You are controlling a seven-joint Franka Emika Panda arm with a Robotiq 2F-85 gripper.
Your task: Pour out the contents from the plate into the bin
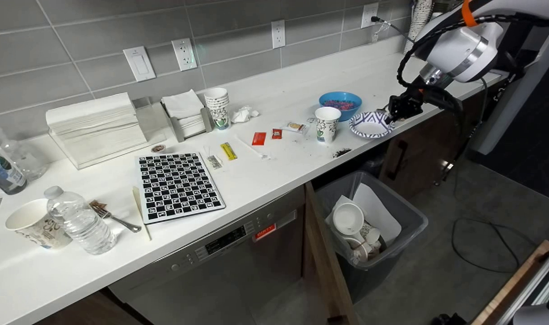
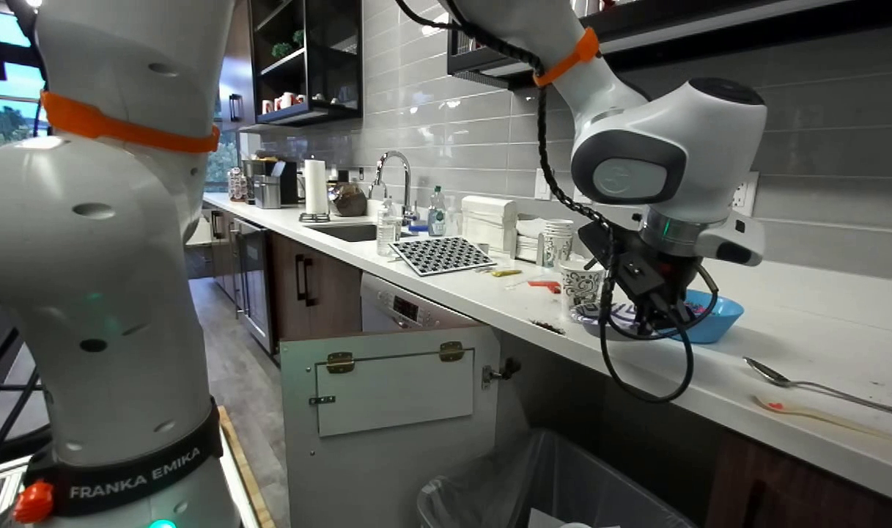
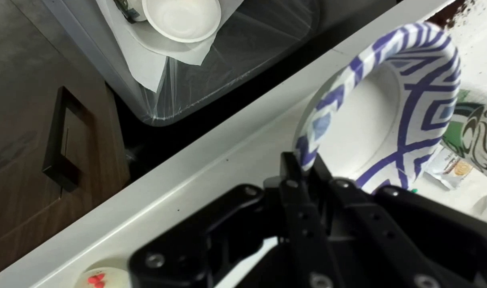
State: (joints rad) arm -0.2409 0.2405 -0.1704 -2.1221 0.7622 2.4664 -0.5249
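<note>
Gripper (image 3: 304,162) pinching the rim of the violet-patterned paper plate (image 3: 367,116); plate just ahead of it, over the counter (image 1: 265,180). Cannot tell whether plate and counter touch. Near the gripper, on its side toward the tiled wall (image 1: 242,40): blue bowl (image 1: 339,96) of pink and purple bits (image 1: 340,105). Past the plate from the gripper: floral paper cup (image 1: 327,126), upright. Somewhat farther that way, dark crumbs (image 1: 342,152) near the counter's front edge. Lower than the gripper, out from that edge: grey lined bin (image 1: 371,277), a white bowl (image 1: 348,219) and paper (image 1: 378,210) inside. Well apart from the gripper, along the counter: checkered board (image 1: 179,187), then water bottle (image 1: 82,221).
</note>
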